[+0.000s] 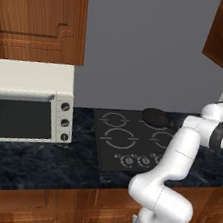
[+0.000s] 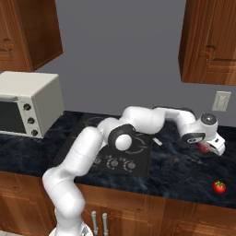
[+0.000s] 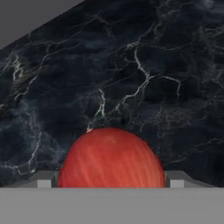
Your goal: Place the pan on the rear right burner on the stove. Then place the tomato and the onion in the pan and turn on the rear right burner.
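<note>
Pan point(image 1: 156, 117) sits on the stove point(image 1: 108, 151), far right corner, over what looks like the rear right burner, so step 1 reads as done. Nothing visible inside it from here, though the arm covers part of it.

Arm is stretched out to the right of the cooktop, low over the dark marble counter point(image 2: 179, 170). Gripper point(image 2: 209, 148) is around the onion point(image 3: 111, 158), a red striped ball: hand view shows it filling the gap, one fingertip point(image 3: 46, 179) just at each side. Whether the tips touch it, can't tell; they look wide apart w/ the onion between, grip not confirmed.

Tomato point(image 2: 219, 186) lies on the counter near the front edge, well right of the stove, apart from the gripper.

Left to do, by my read: onion into pan, tomato into pan, then turn the burner knob.
</note>
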